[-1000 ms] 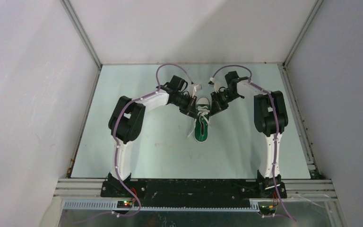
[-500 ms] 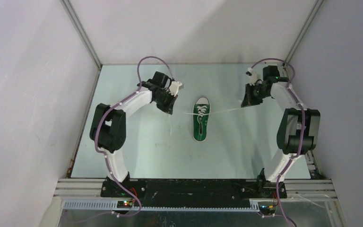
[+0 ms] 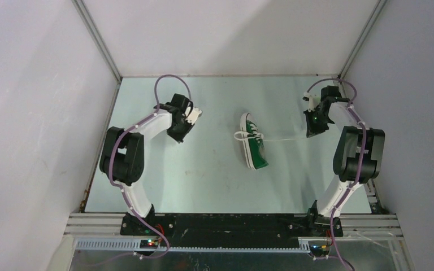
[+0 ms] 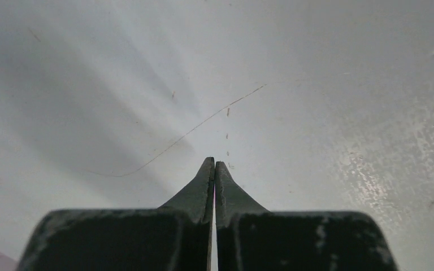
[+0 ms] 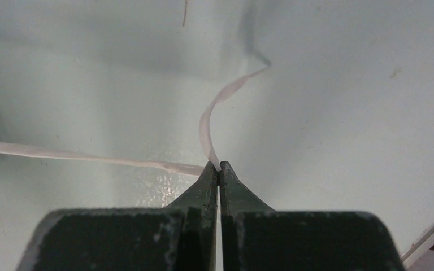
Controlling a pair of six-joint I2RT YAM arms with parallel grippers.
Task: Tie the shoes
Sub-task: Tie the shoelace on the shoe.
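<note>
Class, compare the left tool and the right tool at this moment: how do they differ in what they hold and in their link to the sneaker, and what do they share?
1. The right tool pinches the white lace; the left tool is closed on nothing.
2. The white lace runs stretched from the sneaker to the right tool; no lace reaches the left tool.
Shared: both are shut, flanking the sneaker.

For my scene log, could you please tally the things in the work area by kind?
Green sneaker: 1
White lace, pinched in the right tool: 1
Tools: 2 (left tool, shut on nothing, and right tool)
Total: 4
</note>
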